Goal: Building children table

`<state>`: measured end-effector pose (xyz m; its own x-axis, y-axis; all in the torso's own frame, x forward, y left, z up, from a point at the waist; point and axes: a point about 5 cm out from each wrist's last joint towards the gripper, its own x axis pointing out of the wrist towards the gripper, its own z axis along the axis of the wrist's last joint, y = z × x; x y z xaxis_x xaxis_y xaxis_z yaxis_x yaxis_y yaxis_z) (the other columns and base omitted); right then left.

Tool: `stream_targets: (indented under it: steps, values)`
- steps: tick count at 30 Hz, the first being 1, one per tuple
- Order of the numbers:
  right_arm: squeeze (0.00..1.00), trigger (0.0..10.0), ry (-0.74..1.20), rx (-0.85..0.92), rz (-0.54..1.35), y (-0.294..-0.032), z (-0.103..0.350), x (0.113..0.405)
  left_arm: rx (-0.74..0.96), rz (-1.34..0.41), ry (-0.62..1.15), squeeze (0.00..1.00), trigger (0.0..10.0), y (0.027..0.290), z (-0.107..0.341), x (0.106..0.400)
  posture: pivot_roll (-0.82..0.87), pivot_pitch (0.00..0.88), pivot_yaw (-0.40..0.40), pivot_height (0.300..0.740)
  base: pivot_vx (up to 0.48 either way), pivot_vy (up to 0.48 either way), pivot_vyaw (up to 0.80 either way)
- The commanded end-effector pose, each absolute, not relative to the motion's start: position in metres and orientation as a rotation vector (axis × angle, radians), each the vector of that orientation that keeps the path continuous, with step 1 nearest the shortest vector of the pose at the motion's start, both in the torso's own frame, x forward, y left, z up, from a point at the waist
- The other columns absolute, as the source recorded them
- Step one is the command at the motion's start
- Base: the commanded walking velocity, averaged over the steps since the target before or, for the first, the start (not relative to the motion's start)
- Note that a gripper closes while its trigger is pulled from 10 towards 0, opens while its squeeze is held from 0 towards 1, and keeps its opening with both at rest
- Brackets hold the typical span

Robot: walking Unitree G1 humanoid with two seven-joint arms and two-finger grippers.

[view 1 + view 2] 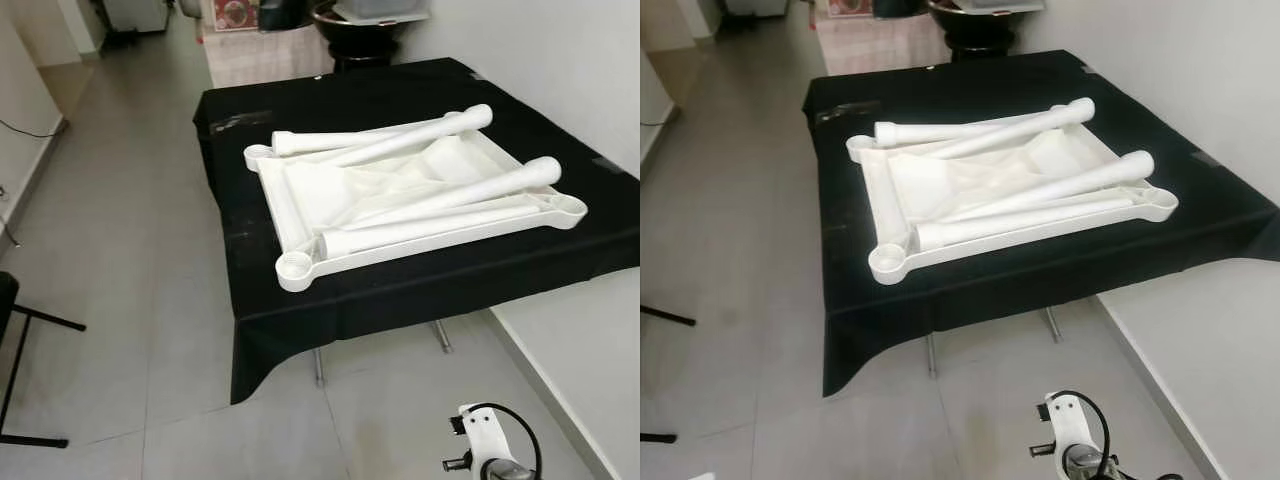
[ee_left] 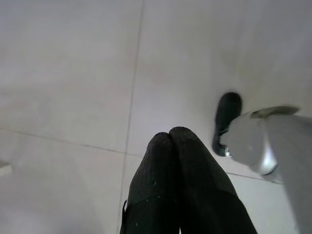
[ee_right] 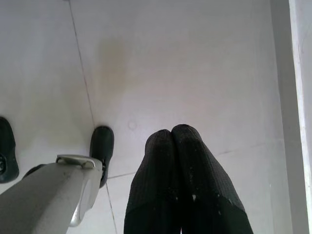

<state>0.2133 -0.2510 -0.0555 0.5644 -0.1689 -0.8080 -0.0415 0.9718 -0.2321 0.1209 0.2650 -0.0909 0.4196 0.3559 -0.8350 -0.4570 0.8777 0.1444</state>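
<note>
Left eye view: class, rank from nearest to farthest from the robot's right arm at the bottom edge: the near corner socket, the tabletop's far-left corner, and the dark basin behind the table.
1. Near corner socket, front left.
2. Far-left corner, farther back.
3. Basin, beyond the table.

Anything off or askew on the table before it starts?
Nothing damaged or spilled. The white tabletop lies upside down on the black cloth, turned askew to the cloth's edges, with four loose legs piled crisscross in it, none fitted. Both grippers, left gripper and right gripper, hang shut over the floor.
</note>
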Motion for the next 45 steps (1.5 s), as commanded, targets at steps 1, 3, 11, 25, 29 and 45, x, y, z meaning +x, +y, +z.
stream_targets:
  steps: [1,3,11,25,29,45]
  values:
    - [0.0,10.0,0.904,-0.225,-0.023,-0.239,-0.05,0.227,-0.077,0.579,0.965,0.0,10.0,0.284,-0.084,0.12,-0.06,0.133,0.0,0.74,0.0,0.0,0.0]
    - [0.0,10.0,0.83,-0.219,0.053,-0.232,-0.04,0.243,-0.023,0.602,0.879,0.0,10.0,0.297,-0.073,0.13,-0.06,0.126,0.0,0.74,0.0,0.0,0.0]
    - [0.0,10.0,0.523,-0.213,0.476,-0.214,0.013,0.287,0.148,0.567,0.496,0.0,10.0,0.313,-0.025,0.177,-0.07,0.083,0.021,0.74,0.0,0.0,0.0]
    - [0.0,10.0,0.105,-0.069,0.97,-0.163,0.109,0.28,0.189,0.164,0.002,0.0,10.0,0.22,0.073,0.219,-0.1,0.038,0.05,0.74,0.0,0.0,0.0]
    - [0.0,10.0,-0.014,0.074,0.838,-0.132,0.125,0.293,0.147,0.066,-0.137,0.0,10.0,0.196,0.112,0.229,-0.11,0.037,0.07,0.74,0.0,0.0,0.0]
    - [1.0,10.0,-0.137,0.143,0.445,-0.124,0.154,0.323,0.033,0.124,-0.123,0.0,10.0,0.187,0.141,0.246,-0.09,0.006,0.078,0.74,0.0,0.0,0.0]
